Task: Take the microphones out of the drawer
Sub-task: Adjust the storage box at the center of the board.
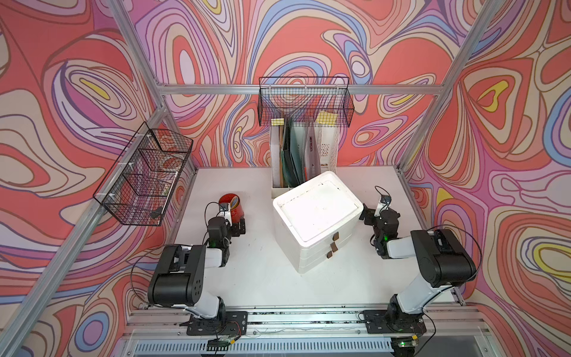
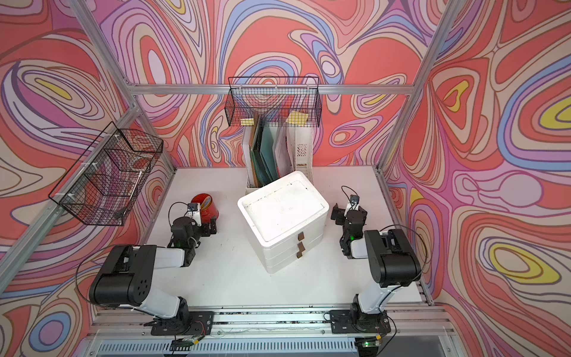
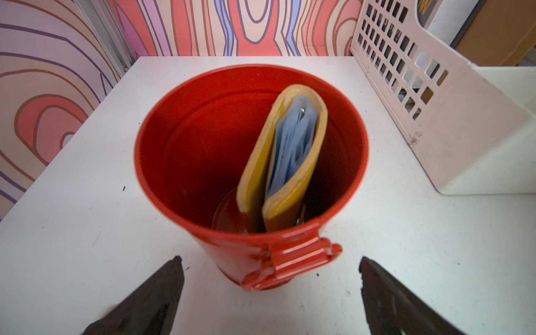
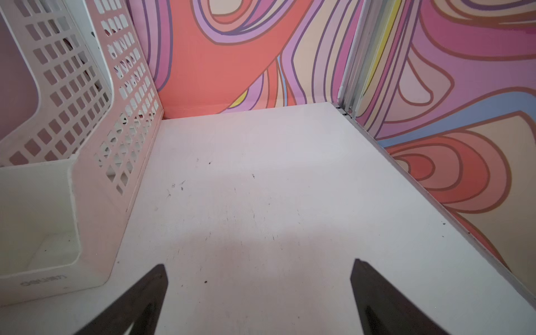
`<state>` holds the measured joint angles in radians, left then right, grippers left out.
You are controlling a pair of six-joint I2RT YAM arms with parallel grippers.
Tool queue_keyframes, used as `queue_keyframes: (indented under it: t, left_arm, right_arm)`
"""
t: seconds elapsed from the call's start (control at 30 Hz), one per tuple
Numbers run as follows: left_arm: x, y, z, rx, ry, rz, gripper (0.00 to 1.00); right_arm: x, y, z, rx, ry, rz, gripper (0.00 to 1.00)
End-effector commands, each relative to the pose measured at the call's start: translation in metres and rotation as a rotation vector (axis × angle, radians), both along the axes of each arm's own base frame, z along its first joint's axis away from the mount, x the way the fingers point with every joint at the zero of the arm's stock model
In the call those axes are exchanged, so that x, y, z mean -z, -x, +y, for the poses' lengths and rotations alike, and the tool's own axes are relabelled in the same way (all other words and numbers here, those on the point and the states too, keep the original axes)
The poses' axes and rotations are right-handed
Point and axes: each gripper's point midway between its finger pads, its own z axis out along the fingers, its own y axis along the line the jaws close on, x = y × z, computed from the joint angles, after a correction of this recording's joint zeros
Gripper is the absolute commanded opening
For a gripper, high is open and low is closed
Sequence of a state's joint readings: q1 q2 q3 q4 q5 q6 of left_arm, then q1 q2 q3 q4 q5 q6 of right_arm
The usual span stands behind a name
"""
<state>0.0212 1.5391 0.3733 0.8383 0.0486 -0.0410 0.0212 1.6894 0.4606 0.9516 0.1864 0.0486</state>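
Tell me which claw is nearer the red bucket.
Left. The left claw is open just in front of the red bucket, not touching it. The right claw is open on the far side of the white drawer unit, well away from the bucket.

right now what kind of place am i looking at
Probably a robot test booth dressed as an office desk: a left arm and right arm bolted to a rail at the edge of the white table, an aluminium frame carrying swirl-printed walls, and props like a drawer unit, file holder and wire basket.
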Motion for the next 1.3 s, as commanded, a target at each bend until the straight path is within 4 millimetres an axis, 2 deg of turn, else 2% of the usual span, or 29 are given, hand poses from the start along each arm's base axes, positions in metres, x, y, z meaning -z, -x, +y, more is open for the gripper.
queue_keyframes:
  t: [0.0, 0.6, 0.67, 0.8, 0.93, 1.03, 1.13, 1.2, 1.23, 1.27]
  left_arm:
    - [-0.011, -0.005, 0.001, 0.001, -0.012, -0.042, 1.00]
    - [-0.011, -0.004, 0.001, -0.002, -0.014, -0.039, 1.00]
    - [-0.012, -0.005, 0.007, -0.034, -0.014, -0.038, 1.00]
    - [-0.025, -0.002, 0.009, -0.052, -0.021, -0.048, 1.00]
    - [-0.048, 0.006, 0.017, -0.119, -0.049, -0.059, 1.00]
    - [-0.069, 0.013, 0.026, -0.178, -0.060, -0.049, 1.00]
    - [-0.094, 0.023, 0.026, -0.185, -0.037, -0.076, 1.00]
    - [-0.104, 0.033, 0.022, -0.180, 0.002, -0.057, 1.00]
    - [-0.121, 0.035, 0.020, -0.179, 0.038, -0.065, 1.00]
    - [-0.126, 0.041, 0.017, -0.178, 0.068, -0.041, 1.00]
  right_arm:
    - [0.000, -0.001, 0.002, -0.010, 0.003, -0.007, 0.98]
    - [0.000, -0.001, 0.002, -0.010, 0.001, -0.008, 0.98]
    - [-0.004, 0.001, 0.001, 0.000, 0.003, -0.020, 0.98]
    - [-0.029, 0.013, -0.011, 0.070, -0.001, -0.061, 0.98]
    - [-0.067, 0.026, -0.019, 0.129, -0.037, -0.081, 0.97]
    - [-0.098, 0.030, -0.012, 0.110, -0.108, 0.003, 0.96]
    - [-0.130, 0.037, -0.005, 0.093, -0.178, 0.093, 0.96]
    - [-0.149, 0.042, 0.005, 0.052, -0.213, 0.152, 0.96]
    - [-0.158, 0.045, 0.013, 0.010, -0.231, 0.182, 0.96]
    - [-0.165, 0.048, 0.023, -0.044, -0.246, 0.216, 0.96]
